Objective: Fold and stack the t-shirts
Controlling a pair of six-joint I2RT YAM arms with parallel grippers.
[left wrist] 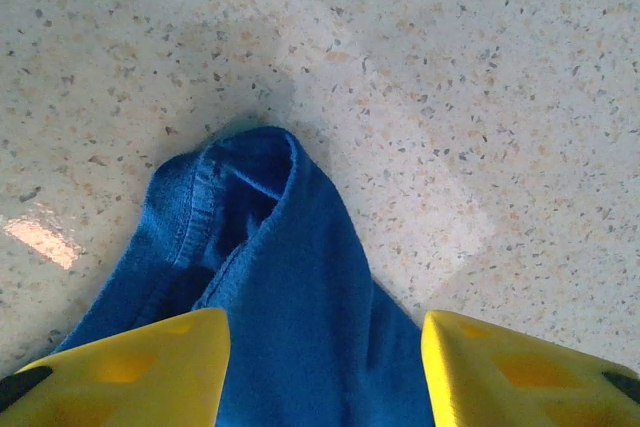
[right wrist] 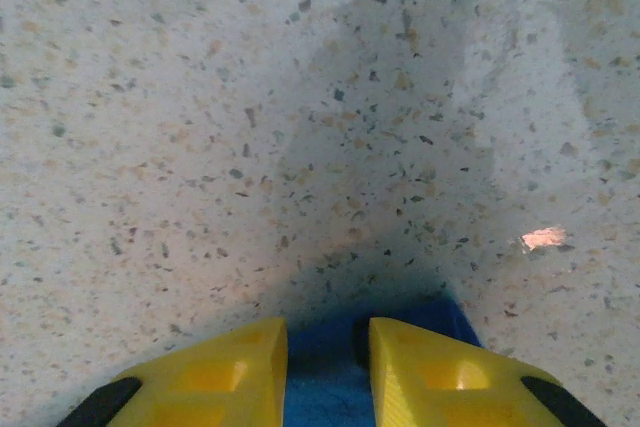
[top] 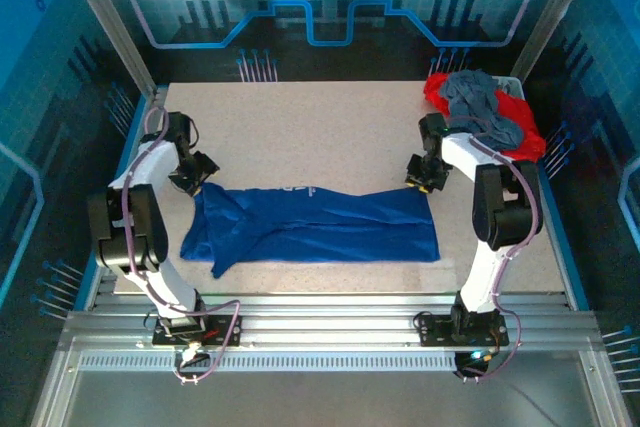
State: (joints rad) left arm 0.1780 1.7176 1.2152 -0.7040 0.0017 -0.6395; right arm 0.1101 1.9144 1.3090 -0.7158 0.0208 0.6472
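Near edge: both arm bases bolted side by side on the rail, L arm on L.

Mid-table: royal-blue tee (top: 320,232) lies flat on the speckled tabletop (top: 320,127), folded into a long band running L to R; creases along its length, L end rumpled w/ a loose flap toward the near side; small pale print mark at its far edge, too small to read.

L gripper (top: 197,179) sits at the band's far-L corner; wrist view: L gripper (left wrist: 325,322) has jaws well apart, yellow fingers (left wrist: 150,357) either side of the blue cloth (left wrist: 290,277); cloth rests on the tabletop (left wrist: 450,97) w/ a rolled hem bunched up ahead of the tips; no pinch seen.

R gripper (top: 420,179) sits at the band's far-R corner; wrist view: R gripper (right wrist: 328,332) has jaws drawn close, narrow gap packed w/ blue cloth (right wrist: 325,392); corner not yet nipped btwn the pads, bare tabletop (right wrist: 250,97) beyond.

Far R corner: loose heap, well apart from the blue tee; grey tee (top: 480,97) crumpled on top of red tee cloth (top: 525,137); count of red garments not determinable.
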